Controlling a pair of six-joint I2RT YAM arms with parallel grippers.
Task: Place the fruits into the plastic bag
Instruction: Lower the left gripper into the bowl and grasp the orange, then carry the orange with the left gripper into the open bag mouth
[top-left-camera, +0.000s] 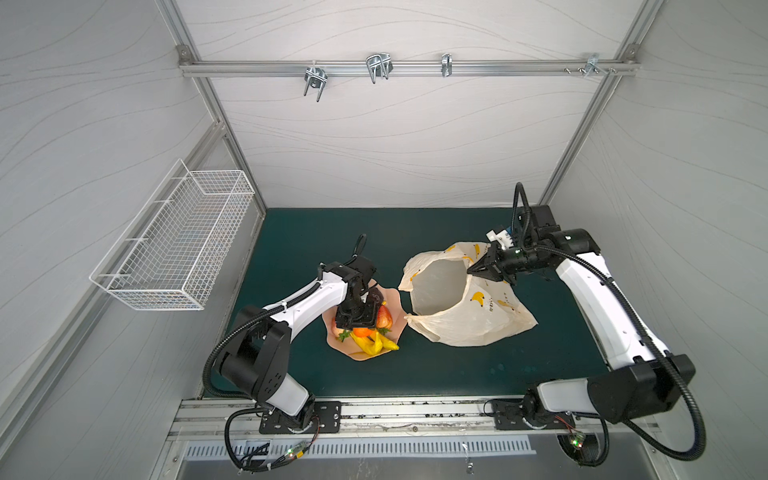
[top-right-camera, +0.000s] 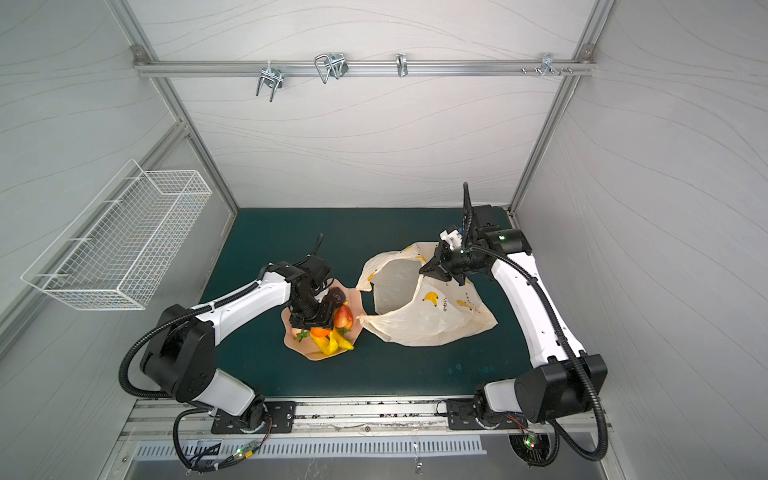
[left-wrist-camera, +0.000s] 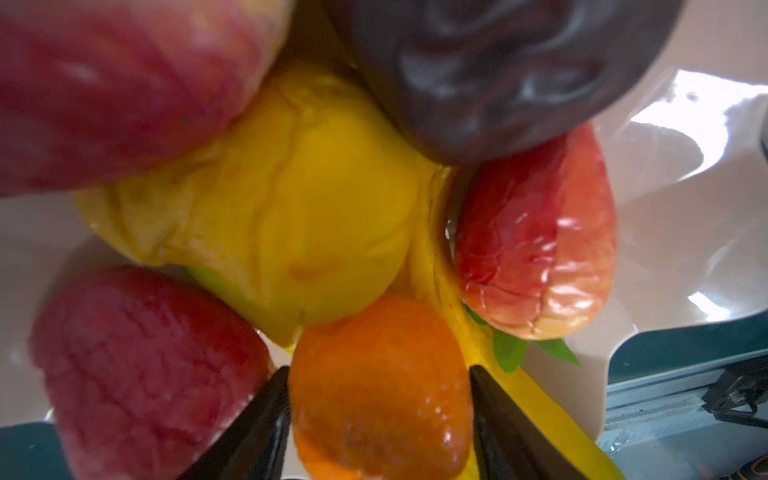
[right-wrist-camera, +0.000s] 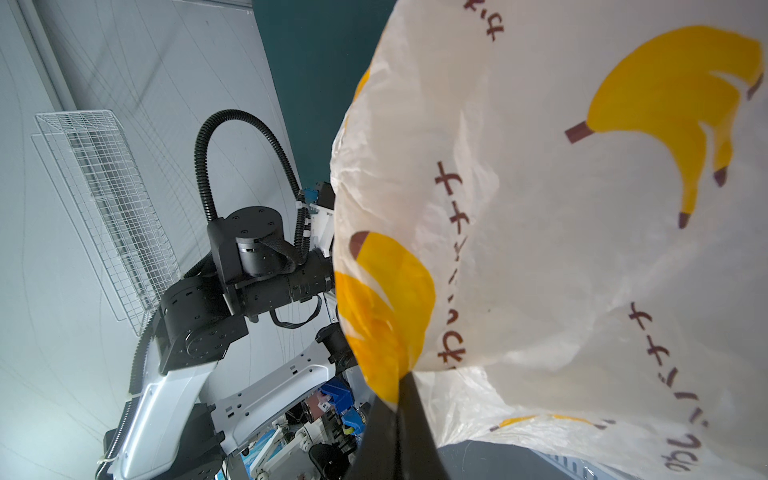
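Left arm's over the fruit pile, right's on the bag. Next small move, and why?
Probably close the left gripper on the orange: its fingers flank it on both sides, and nothing is lifted yet. The right gripper holds the bag mouth open, so the drop is ready.

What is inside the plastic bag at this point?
Through the open mouth of the plastic bag, held up by the right gripper, only bare pale lining shows, with nothing resting on it. The crumpled closed end is covered by its own folds, so it is unseen.
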